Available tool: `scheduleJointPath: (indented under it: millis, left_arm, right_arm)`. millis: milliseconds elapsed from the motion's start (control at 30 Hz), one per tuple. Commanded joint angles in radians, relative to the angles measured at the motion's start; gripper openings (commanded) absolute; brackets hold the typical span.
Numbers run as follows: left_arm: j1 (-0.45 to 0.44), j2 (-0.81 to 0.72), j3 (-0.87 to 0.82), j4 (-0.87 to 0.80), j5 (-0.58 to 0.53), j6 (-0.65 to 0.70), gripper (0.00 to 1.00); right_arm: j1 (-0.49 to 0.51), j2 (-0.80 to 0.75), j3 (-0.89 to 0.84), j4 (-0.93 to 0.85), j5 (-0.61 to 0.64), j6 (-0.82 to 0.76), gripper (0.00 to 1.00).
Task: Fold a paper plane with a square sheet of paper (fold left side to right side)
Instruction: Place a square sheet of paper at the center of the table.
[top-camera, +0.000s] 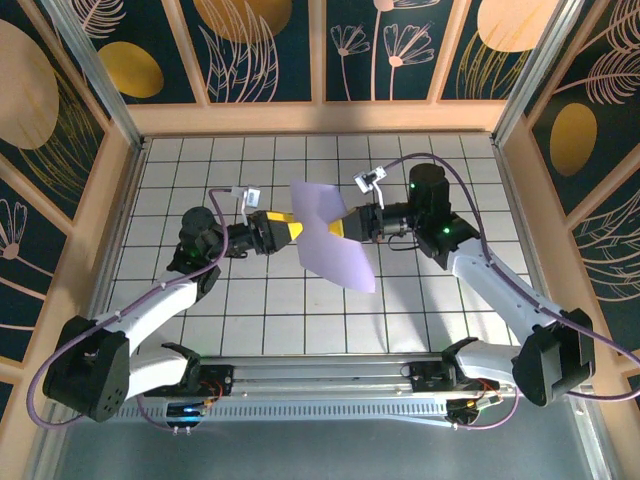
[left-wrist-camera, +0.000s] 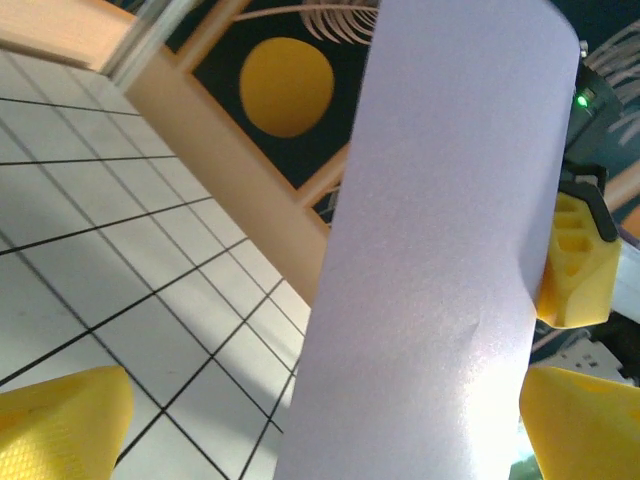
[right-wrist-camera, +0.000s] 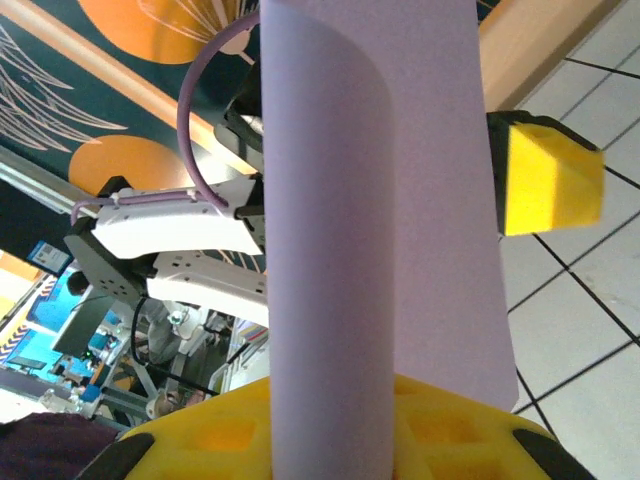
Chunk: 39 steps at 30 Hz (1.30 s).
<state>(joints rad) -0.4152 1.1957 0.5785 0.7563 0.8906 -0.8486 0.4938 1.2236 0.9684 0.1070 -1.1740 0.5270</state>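
The square sheet of paper (top-camera: 335, 250) hangs in the air above the middle of the table, lavender, bent into a loose curl and pinched in at its waist. My right gripper (top-camera: 342, 226) comes from the right and is shut on the sheet's edge; in the right wrist view the curled paper (right-wrist-camera: 370, 200) rises out of its yellow fingers (right-wrist-camera: 200, 440). My left gripper (top-camera: 292, 229) meets the sheet from the left. Its yellow fingers (left-wrist-camera: 60, 425) stand wide apart and open, with the paper (left-wrist-camera: 440, 250) running between them. No dart shape has formed.
White gridded tabletop (top-camera: 250, 310) lies below, boxed in by wooden rails and dark floral wall panels (top-camera: 260, 50). Both arms reach in from the near edge, with purple cables (top-camera: 225, 195) looping over the wrists.
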Motion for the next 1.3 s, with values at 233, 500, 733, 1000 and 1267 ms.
scheduleJointPath:
  millis: [233, 500, 733, 1000, 1267]
  left_arm:
    - [-0.034, -0.017, 0.05, 0.033, 0.052, 0.062, 0.34]
    - [-0.034, -0.032, 0.035, -0.055, 0.004, 0.103, 0.2]
    - [-0.034, -0.015, 0.019, -0.09, -0.042, 0.097, 0.0]
    - [-0.034, 0.14, 0.015, -0.29, -0.18, 0.061, 0.0]
    - [-0.034, 0.357, -0.006, -0.324, -0.252, -0.004, 0.0]
  right_arm:
    - [-0.006, 0.054, 0.081, -0.087, 0.088, -0.105, 0.24]
    - [-0.033, 0.059, 0.082, -0.172, 0.163, -0.165, 0.25]
    - [-0.05, 0.068, 0.09, -0.258, 0.251, -0.21, 0.33]
    - [-0.124, 0.07, 0.041, -0.359, 0.53, -0.216, 0.6]
    - [-0.141, 0.116, -0.064, -0.335, 0.686, -0.168, 0.61]
